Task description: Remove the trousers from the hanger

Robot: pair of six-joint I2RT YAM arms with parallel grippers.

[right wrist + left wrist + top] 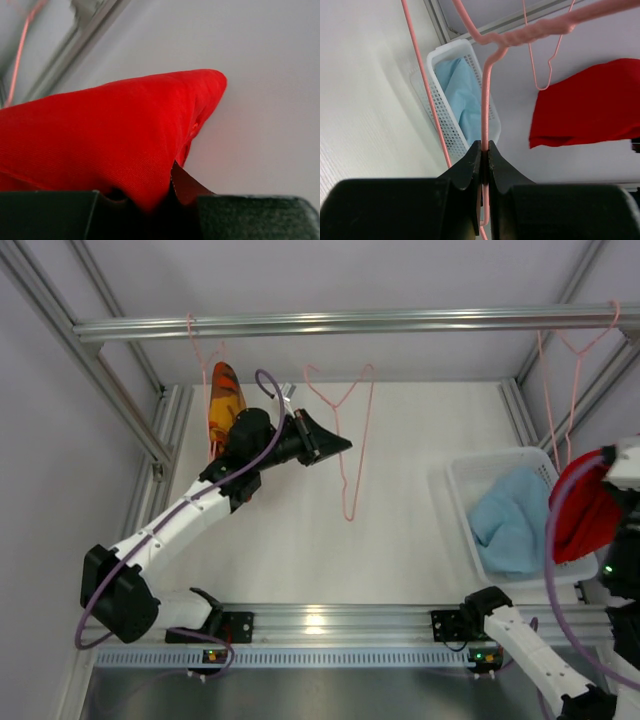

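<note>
Cloth of the red trousers (583, 505) is clamped tight in the right pincer (155, 200), over the tabletop's (300, 550) right edge. Beside it, the light blue trousers (510, 520) lie in a white basket (455, 485). The left pincer (484, 152) is pinched closed on a pink hanger (485, 100) mid-tabletop. The patterned orange trousers (224, 400) hang toward the far left corner.

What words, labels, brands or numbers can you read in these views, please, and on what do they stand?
None can be read in any view.
The white plastic mesh basket, pink wire hanger, plain red trousers and light blue trousers carry no print.
</note>
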